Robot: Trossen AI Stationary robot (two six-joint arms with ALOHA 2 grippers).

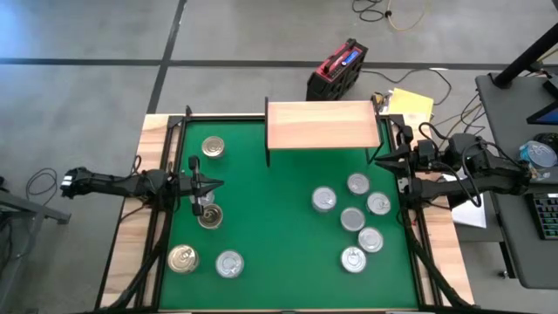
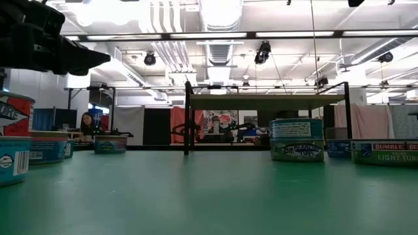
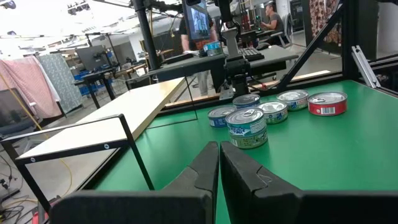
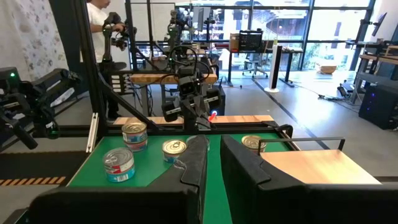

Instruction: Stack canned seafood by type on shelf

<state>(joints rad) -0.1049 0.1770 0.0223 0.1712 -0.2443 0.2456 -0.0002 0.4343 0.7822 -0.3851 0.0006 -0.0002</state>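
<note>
bright even overhead light, ceiling-lamp glare in low view, soft shadows, near cans blurred

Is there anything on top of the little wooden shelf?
No. The small light-wood shelf has a bare top; all the round metal tins sit on the green mat. Underneath is hidden from above.

Leftmost can (image 2: 13, 158) cut by edge

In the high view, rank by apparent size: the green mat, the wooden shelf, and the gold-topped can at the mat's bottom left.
1. Green mat, by far the largest.
2. Wooden shelf, several cans wide.
3. Gold-topped can, smallest.
</note>
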